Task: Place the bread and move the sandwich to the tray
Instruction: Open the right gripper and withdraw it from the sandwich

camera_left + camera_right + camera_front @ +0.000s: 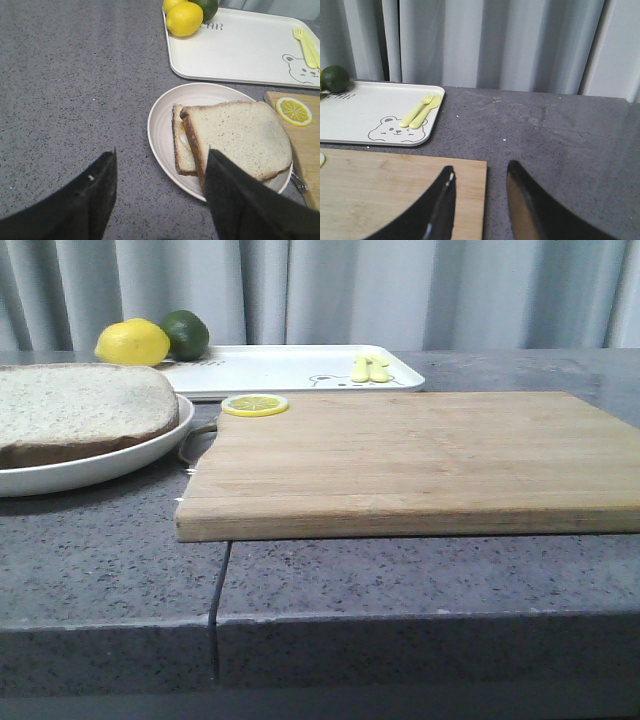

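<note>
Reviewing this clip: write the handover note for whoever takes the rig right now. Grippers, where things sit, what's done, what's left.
Left gripper: open, empty, above the plate.
Right gripper: open, empty, over the cutting board edge.
The bread already tops the sandwich on the plate, left of the board.
Tray is behind; it holds a lemon, a lime and yellow cutlery.
Left: move the sandwich to the tray.

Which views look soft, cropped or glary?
Front view: flat, even light, no glare; the plate and the bread are cropped at the picture's left edge. Left wrist view: sharp on the bread, the left gripper a dark blur. Right wrist view: the tray crisp, the right gripper soft, faint sheen on its fingers.
</note>
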Motion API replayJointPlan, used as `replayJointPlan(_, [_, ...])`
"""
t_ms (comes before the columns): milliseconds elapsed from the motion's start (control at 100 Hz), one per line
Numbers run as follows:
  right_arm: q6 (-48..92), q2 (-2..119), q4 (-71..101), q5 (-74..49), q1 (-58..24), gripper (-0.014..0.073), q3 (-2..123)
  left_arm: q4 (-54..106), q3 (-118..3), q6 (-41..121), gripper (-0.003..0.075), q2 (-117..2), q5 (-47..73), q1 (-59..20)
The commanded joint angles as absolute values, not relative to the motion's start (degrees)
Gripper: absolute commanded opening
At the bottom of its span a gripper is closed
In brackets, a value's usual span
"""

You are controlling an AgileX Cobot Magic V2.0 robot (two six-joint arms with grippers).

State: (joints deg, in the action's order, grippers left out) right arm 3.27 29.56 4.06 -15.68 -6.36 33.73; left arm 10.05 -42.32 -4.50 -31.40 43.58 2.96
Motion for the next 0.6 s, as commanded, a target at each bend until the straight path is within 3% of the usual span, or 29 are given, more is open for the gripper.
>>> replayJointPlan(0, [2.99, 26.73, 3.29, -9.22, -6.03, 0.0269, 31.55, 10.95, -44.13, -4.99, 0.0365, -31.97, 39.80, 2.69])
replayJointPlan(590, [2.99, 22.13, 3.29, -6.80, -6.03, 0.0269, 26.38, 10.95, -44.13, -4.99, 0.0365, -31.97, 39.80, 2.69])
